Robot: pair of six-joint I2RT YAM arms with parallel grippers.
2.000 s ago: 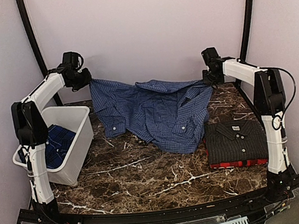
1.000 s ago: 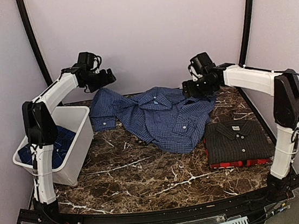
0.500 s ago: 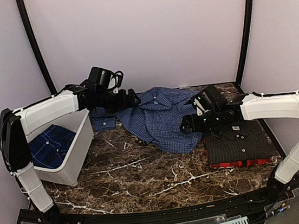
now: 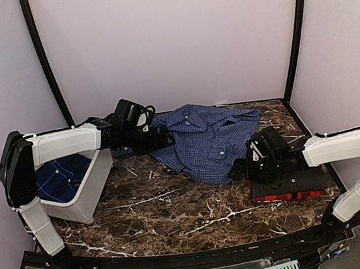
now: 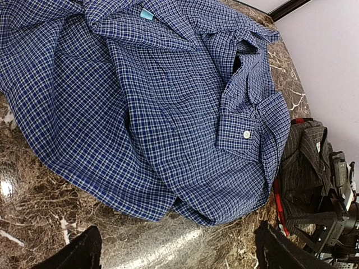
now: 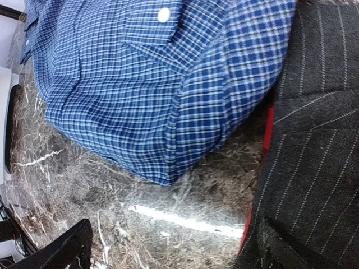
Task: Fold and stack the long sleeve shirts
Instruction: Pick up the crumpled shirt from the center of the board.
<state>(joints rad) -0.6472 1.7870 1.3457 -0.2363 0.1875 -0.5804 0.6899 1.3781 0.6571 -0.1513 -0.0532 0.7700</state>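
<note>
A blue-and-white check shirt (image 4: 207, 138) lies crumpled at the back middle of the table, collar toward the wall. My left gripper (image 4: 165, 138) hovers at its left edge, open, with nothing between the fingers; in the left wrist view the shirt (image 5: 157, 112) fills the frame above the open left gripper (image 5: 176, 255). My right gripper (image 4: 239, 168) is open too, low over the marble between the check shirt's (image 6: 157, 84) front hem and the folded black pinstripe shirt (image 4: 290, 175). The pinstripe shirt (image 6: 314, 140) rests on a folded red plaid shirt (image 4: 286, 196), only its red edge (image 6: 268, 129) showing.
A white plastic bin (image 4: 92, 191) stands at the left edge with another blue checked garment (image 4: 60, 178) inside, right beside my left arm. Bare marble tabletop (image 4: 176, 213) stretches across the front. Black frame posts rise at both back corners.
Both arms came down from the back wall and forward. The check shirt, earlier held stretched between them, now lies loose on the table. The right gripper moved down beside the folded stack.
</note>
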